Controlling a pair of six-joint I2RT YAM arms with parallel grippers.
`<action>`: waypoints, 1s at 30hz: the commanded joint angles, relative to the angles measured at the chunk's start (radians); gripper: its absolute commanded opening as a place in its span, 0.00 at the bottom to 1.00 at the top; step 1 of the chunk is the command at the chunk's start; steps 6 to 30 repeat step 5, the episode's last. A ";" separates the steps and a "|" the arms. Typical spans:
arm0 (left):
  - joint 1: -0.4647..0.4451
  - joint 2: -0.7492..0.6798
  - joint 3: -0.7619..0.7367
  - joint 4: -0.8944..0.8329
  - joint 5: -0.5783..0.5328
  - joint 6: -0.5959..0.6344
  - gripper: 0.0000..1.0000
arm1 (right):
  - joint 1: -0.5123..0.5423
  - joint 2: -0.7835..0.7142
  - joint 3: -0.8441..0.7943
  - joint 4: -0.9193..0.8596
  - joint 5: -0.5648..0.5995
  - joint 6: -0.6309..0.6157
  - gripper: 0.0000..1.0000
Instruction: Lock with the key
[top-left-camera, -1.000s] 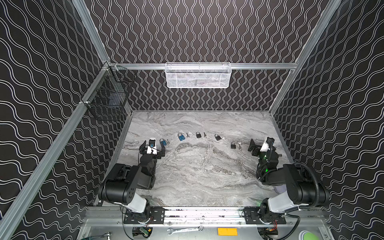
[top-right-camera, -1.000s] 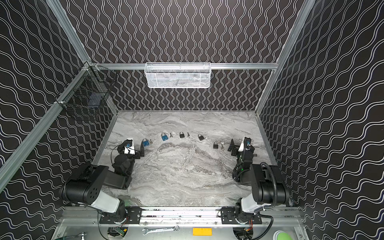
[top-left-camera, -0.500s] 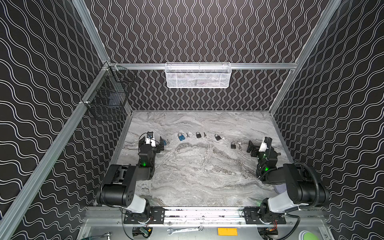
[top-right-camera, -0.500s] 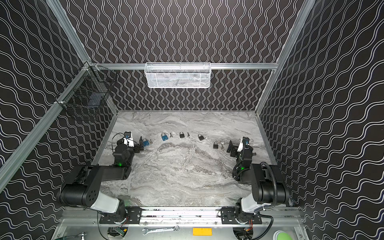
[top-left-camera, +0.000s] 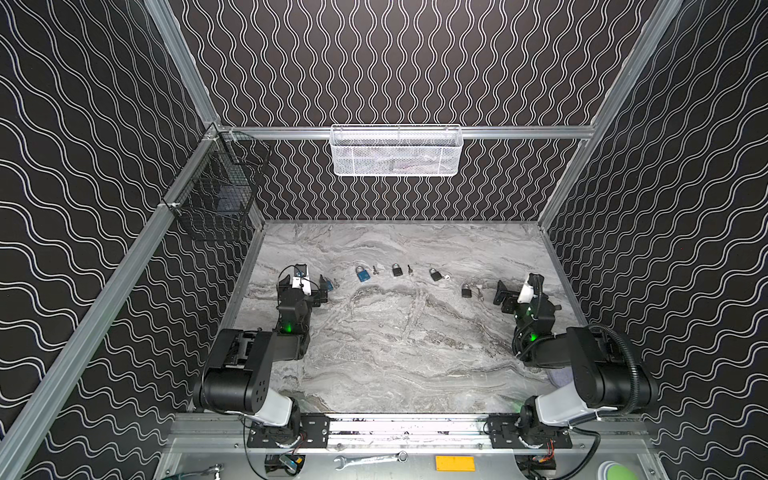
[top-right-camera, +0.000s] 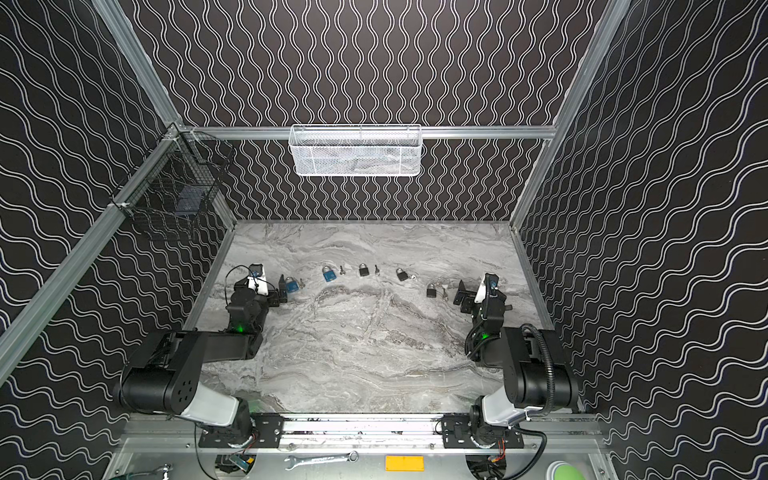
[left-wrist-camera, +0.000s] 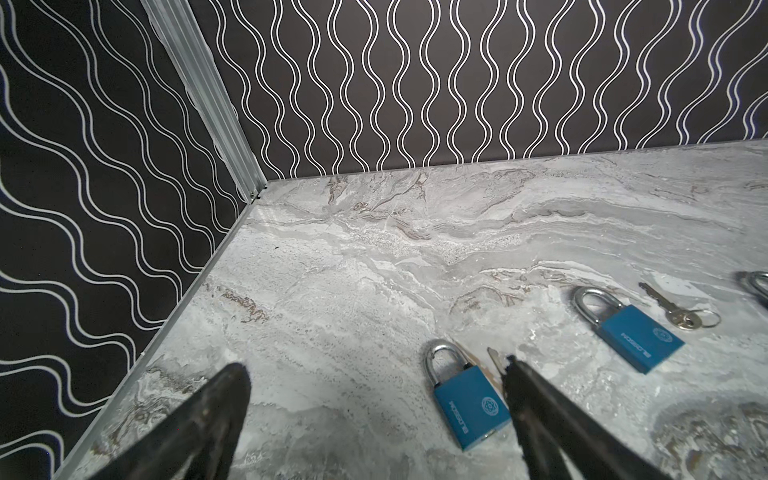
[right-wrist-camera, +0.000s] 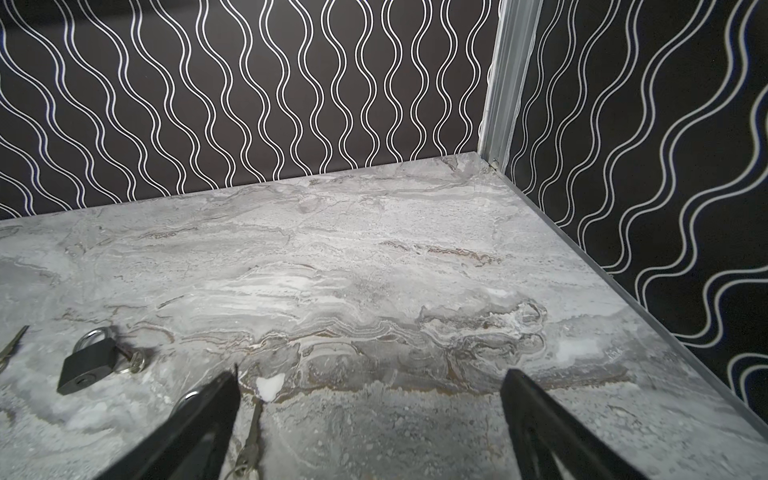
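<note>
The left end effector (left-wrist-camera: 372, 368) was spread wide and held nothing. A blue padlock (left-wrist-camera: 467, 399) lay on the surface (left-wrist-camera: 332, 270) between its fingers, just beside one, with its key (left-wrist-camera: 494, 360) mostly hidden behind that finger. The right end effector (right-wrist-camera: 372, 374) was also spread and empty, a second key (right-wrist-camera: 251, 432) just inside one finger.

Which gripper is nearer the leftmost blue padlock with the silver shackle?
Left. The left gripper is open right at the blue padlock, which lies between its jaws; the right gripper is open at the row's far end, beside a black padlock.
</note>
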 joint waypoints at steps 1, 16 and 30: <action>0.003 0.000 0.005 0.022 -0.004 -0.009 0.99 | 0.001 0.004 0.009 -0.005 -0.005 -0.003 0.99; 0.003 -0.001 0.005 0.020 -0.006 -0.010 0.99 | 0.001 -0.001 -0.002 0.010 -0.008 -0.004 1.00; 0.003 -0.001 0.005 0.020 -0.006 -0.010 0.99 | 0.001 -0.001 -0.002 0.010 -0.008 -0.004 1.00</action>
